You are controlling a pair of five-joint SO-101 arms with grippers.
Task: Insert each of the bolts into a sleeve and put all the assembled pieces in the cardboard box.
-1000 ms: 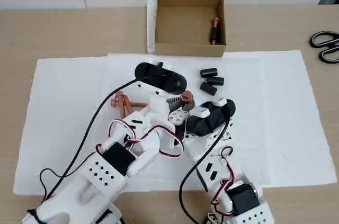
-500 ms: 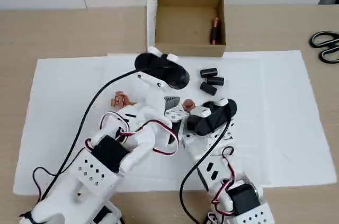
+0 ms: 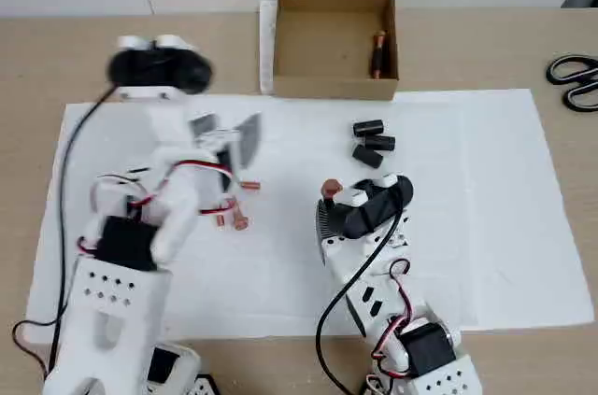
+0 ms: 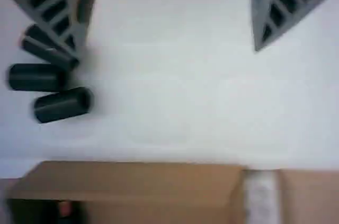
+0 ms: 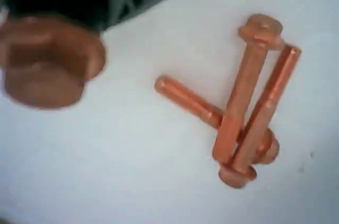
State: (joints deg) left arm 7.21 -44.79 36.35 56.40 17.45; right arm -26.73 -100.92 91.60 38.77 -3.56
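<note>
Copper bolt (image 3: 330,189) gripped in right claw (image 3: 327,199); left claw (image 3: 226,134) wide open, empty; scissors (image 3: 574,80) well apart.

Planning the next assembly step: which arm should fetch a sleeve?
Left, probably. The left claw hangs open and empty with the sleeves in its wrist view, while the right claw is shut on a bolt.

left gripper (image 3: 225,132) — jaws wide apart | right gripper (image 3: 334,199) — clamped on bolt (image 3: 329,188)
</note>
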